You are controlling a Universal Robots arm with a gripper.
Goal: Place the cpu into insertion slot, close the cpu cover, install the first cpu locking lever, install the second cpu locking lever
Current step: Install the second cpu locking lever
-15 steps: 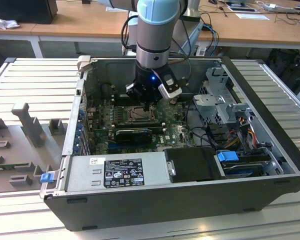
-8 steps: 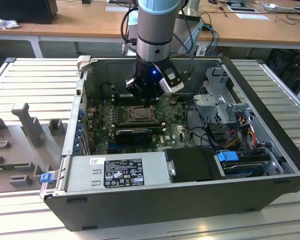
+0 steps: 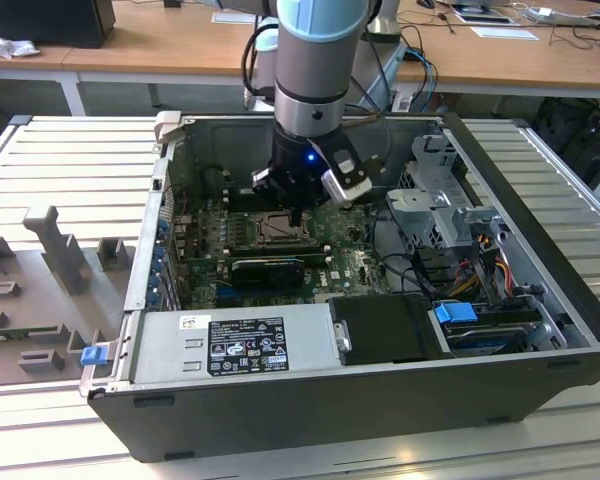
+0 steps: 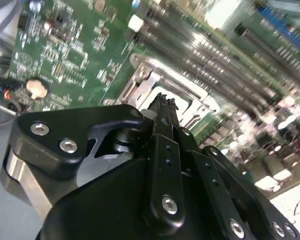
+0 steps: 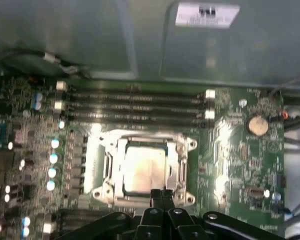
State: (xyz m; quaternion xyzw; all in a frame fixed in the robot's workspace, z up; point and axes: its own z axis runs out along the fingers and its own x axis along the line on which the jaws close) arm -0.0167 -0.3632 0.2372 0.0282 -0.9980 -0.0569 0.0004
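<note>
Lying in the insertion slot (image 5: 142, 167), the cpu (image 5: 145, 171) just beyond the tool (image 5: 162, 196), fingers together.

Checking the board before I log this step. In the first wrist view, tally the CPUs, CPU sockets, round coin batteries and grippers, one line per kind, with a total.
Pale silvery-beige square cpu: 1
Square metal-framed insertion slot around it: 1
Round silvery coin battery: 1
Black gripper, jaws together: 1
Total: 4
</note>
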